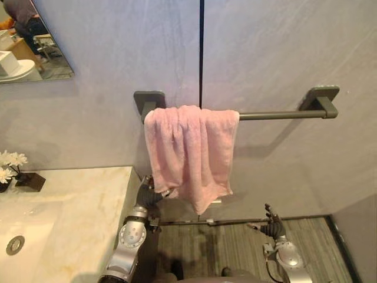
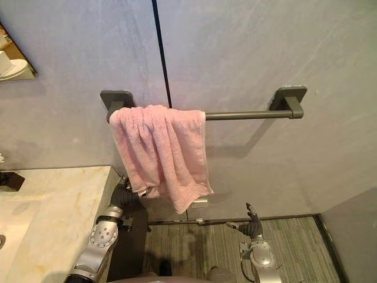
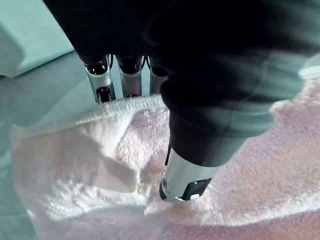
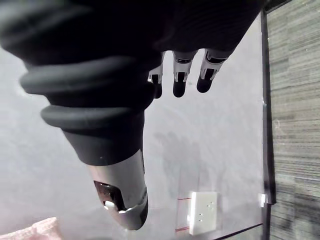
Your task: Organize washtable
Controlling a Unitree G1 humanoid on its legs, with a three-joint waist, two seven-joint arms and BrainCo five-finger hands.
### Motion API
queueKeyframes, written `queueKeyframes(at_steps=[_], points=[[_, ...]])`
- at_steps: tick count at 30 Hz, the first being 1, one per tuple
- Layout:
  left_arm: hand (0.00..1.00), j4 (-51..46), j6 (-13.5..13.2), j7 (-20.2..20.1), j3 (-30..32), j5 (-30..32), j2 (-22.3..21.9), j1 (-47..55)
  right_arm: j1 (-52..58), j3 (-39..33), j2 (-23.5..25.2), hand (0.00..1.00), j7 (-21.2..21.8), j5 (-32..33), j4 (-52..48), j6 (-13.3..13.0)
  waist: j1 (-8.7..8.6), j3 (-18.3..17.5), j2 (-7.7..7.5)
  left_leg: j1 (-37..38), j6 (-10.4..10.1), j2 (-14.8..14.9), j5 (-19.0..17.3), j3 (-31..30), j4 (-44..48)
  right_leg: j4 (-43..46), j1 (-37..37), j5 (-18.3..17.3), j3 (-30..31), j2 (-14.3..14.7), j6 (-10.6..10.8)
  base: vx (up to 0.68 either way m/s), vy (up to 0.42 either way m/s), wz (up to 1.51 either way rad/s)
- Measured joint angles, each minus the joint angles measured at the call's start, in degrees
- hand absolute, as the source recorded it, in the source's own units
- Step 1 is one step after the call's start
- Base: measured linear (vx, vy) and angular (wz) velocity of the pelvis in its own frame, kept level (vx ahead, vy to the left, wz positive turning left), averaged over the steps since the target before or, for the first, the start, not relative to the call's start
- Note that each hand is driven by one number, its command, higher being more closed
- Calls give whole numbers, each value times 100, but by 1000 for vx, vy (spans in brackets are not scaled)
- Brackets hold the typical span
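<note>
A pink towel (image 1: 191, 153) hangs bunched over the left end of a dark grey towel bar (image 1: 277, 114) on the wall. My left hand (image 1: 146, 194) is raised to the towel's lower left corner. In the left wrist view its fingers (image 3: 102, 82) sit behind the towel's hem (image 3: 100, 165) and the thumb (image 3: 187, 180) presses on the front, pinching the cloth. My right hand (image 1: 272, 227) is low at the right above the floor, fingers spread and holding nothing; the right wrist view shows its fingers (image 4: 180, 82) straight toward the wall.
A marble washtable (image 1: 70, 212) with a sink drain (image 1: 15, 244) stands at the lower left, carrying white flowers (image 1: 9, 165) in a dark pot. A mirror (image 1: 29, 41) hangs at upper left. A white wall socket (image 4: 202, 212) sits low on the wall above the striped floor (image 1: 235, 247).
</note>
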Motion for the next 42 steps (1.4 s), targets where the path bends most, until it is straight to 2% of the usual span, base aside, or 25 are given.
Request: queueKeyframes(at_steps=[3, 8, 15, 26, 27, 37, 42], points=[[100, 21, 0, -1, 12, 50, 45, 1, 8, 16, -29, 0, 8, 5, -730, -22, 7, -3, 2, 6, -5, -3, 4, 7, -33, -38, 1, 14, 16, -1, 7, -6, -1, -1], [100, 23, 1, 1, 21, 77, 96, 2, -61, 304, -254, 0, 251, 124, -1674, -278, 14, -55, 16, 18, 20, 2, 48, 17, -98, -95, 11, 58, 29, 7, 9, 12, -3, -1], [100, 23, 0, 1, -48, 72, 92, 2, -292, 782, -431, 0, 396, 249, -2042, -415, 13, -103, 3, 47, 20, 6, 48, 19, -102, -85, 31, 58, 36, 7, 8, 4, -2, -1], [100, 69, -1, 10, -381, 61, -49, -6, -973, 2002, -545, 0, 739, 506, -2008, -410, 32, -130, -15, 46, 14, 6, 106, -89, -117, -67, 68, 63, -47, 6, 9, -25, -14, 5], [100, 108, -1, 17, -433, 60, -64, -28, -1045, 2073, -523, 100, 739, 506, -2004, -410, 37, -130, -15, 39, 13, 6, 116, -116, -119, -69, 74, 62, -75, 5, 8, -18, -19, 13], [100, 242, -2, 128, -552, 59, -186, -244, -1493, 2392, -277, 100, 589, 452, -1429, -384, 159, -142, -29, 13, 11, 6, 166, -222, -118, -82, 119, 67, -176, 8, 0, -11, -13, 5], [100, 243, -2, 127, -538, -19, -182, -247, -1533, 1999, -131, 100, 461, 446, -1045, -358, 146, -148, -41, 6, 12, -43, 220, -368, -124, -131, 192, 82, -336, 4, -18, -34, -20, 15]])
